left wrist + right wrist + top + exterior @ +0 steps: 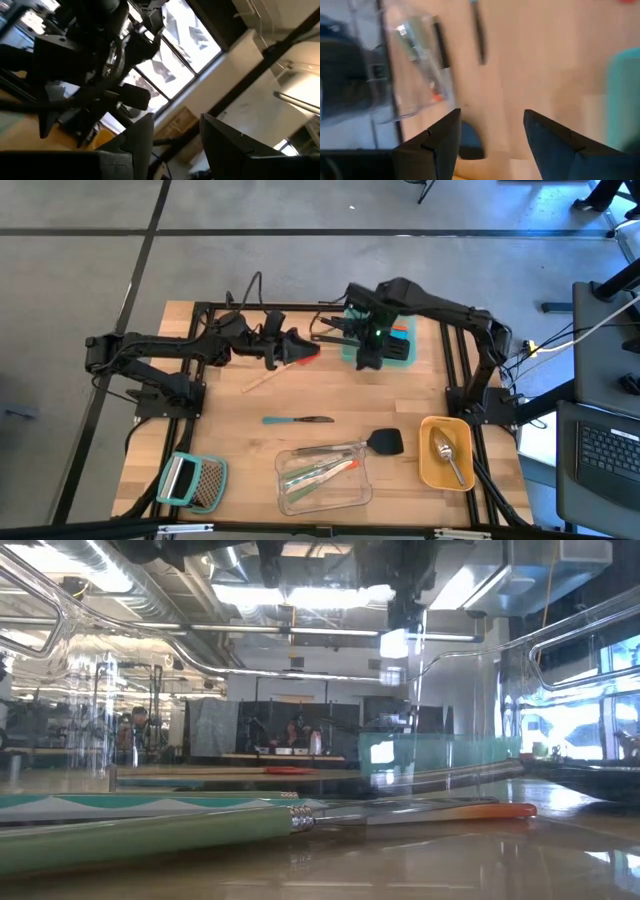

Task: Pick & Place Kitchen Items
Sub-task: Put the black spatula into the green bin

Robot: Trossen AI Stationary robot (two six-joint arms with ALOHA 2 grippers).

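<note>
My left gripper (pixel 288 346) hangs open above the far middle of the table, over the red spatula (pixel 303 353), whose wooden handle (pixel 262 377) lies on the table. In the left wrist view its fingers (pixel 175 145) have nothing between them. My right gripper (pixel 370 352) is open and slants down above the teal container (pixel 352 352), which holds black spatulas (pixel 398 350). Its fingers (pixel 492 145) are empty too. A teal-handled knife (pixel 297 420) lies flat mid-table. A black spatula (pixel 385 443) rests across the clear container (pixel 322 478), which holds several slim tools.
A yellow container (pixel 446 452) with a silver spoon (pixel 447 455) stands at the near right. A flat grater with a teal handle (pixel 192 480) lies at the near left. A black frame (pixel 455 365) runs along the table's far and right sides. Bare wood (pixel 220 420) lies left of the knife.
</note>
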